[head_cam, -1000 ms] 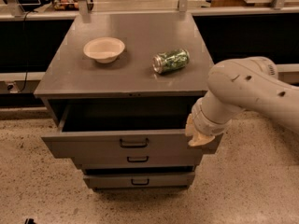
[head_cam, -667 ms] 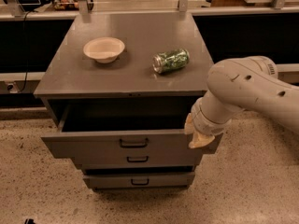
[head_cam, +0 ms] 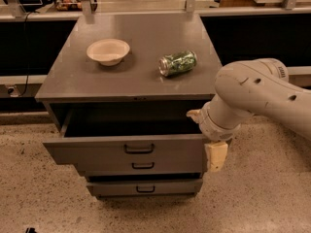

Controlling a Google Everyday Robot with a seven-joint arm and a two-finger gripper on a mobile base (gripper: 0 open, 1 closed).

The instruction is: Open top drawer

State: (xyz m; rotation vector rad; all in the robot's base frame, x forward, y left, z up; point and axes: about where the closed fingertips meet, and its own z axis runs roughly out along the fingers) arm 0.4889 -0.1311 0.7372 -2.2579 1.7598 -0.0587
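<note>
Grey sheet metal makes up the drawer point(head_cam: 97, 152), which stands pulled out toward the near side beneath the worktop point(head_cam: 146, 30), its dark, deep inside showing empty as far as can be seen. Such a box should be stiff and fairly heavy, running on slides, so it probably moves in a straight line and resists any sideways twist; the painted front looks smooth and would be slippery to push or pinch flat. The sensible place to take hold is the handle point(head_cam: 139, 148), a small black loop at the centre of the front, since a pull there should draw the drawer squarely. The claw point(head_cam: 209, 137) sits at the right end of the drawer front, by its near right corner and well right of the handle; it is spread wide open. A pull from that corner may rack the drawer. On the worktop a bowl point(head_cam: 108, 51) and a can point(head_cam: 178, 63) lying on its side could shift if the cabinet is jolted.
</note>
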